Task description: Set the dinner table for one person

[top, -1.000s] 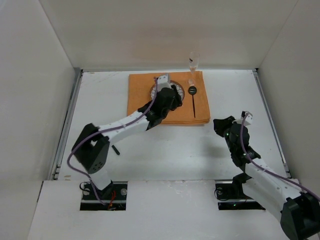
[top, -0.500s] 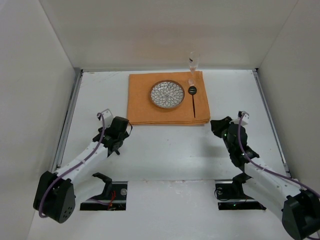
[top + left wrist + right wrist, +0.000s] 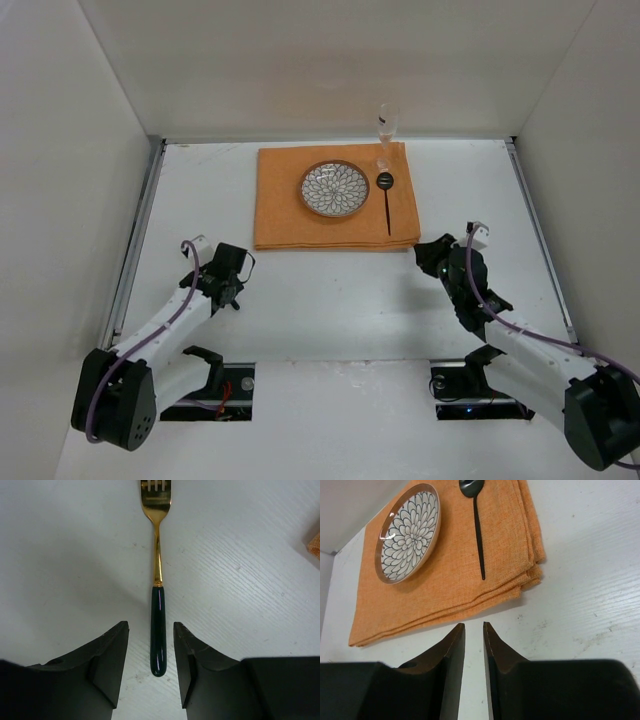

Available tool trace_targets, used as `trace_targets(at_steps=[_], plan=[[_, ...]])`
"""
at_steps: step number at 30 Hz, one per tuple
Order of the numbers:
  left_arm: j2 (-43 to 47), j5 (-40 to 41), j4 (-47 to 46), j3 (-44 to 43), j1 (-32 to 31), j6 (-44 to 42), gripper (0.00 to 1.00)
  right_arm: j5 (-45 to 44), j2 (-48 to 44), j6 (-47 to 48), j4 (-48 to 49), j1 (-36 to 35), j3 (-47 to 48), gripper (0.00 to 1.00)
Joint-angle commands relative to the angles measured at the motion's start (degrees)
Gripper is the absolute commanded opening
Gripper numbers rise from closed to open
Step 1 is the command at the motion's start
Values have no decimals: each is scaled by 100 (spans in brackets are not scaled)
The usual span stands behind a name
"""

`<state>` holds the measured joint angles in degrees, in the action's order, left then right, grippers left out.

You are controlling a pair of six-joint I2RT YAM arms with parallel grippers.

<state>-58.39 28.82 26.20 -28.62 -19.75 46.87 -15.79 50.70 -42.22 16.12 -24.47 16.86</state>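
On the white dinner table (image 3: 340,300) lies an orange placemat (image 3: 280,205) with a flower-patterned plate (image 3: 335,188) and a black spoon (image 3: 387,205) on it. A fork (image 3: 157,575) with gold tines and a dark green handle lies flat on the table. My left gripper (image 3: 150,625) is open and straddles the handle's end, a gap on each side. From above, the left gripper (image 3: 230,285) hides most of the fork. My right gripper (image 3: 473,625) hovers low just off the placemat's (image 3: 445,590) near edge, open by a narrow gap, holding nothing.
A tall clear glass (image 3: 386,125) stands at the placemat's far right corner, by the back wall. White walls enclose the table on three sides. The plate (image 3: 410,532) and spoon (image 3: 477,530) lie ahead of the right gripper.
My left arm has pulled back from the plate on the placemat to the near left of the table, over the fork. The right gripper crept toward the placemat and its jaws parted slightly.
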Motion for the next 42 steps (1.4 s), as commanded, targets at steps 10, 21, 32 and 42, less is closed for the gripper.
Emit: trace_targets(at_steps=[10, 21, 32, 42], plan=[[-568, -482, -325, 76, 99, 6, 35, 41, -130, 100, 410, -53, 212, 27], [-507, -684, -651, 436, 274, -3, 18, 23, -508, 117, 304, 52, 124, 28], [82, -386, -940, 103, -173, -582, 0, -20, -658, 117, 207, 70, 115, 29], [-1014, -218, -2240, -1504, -1228, -2110, 0, -47, -377, 143, 286, 34, 168, 29]])
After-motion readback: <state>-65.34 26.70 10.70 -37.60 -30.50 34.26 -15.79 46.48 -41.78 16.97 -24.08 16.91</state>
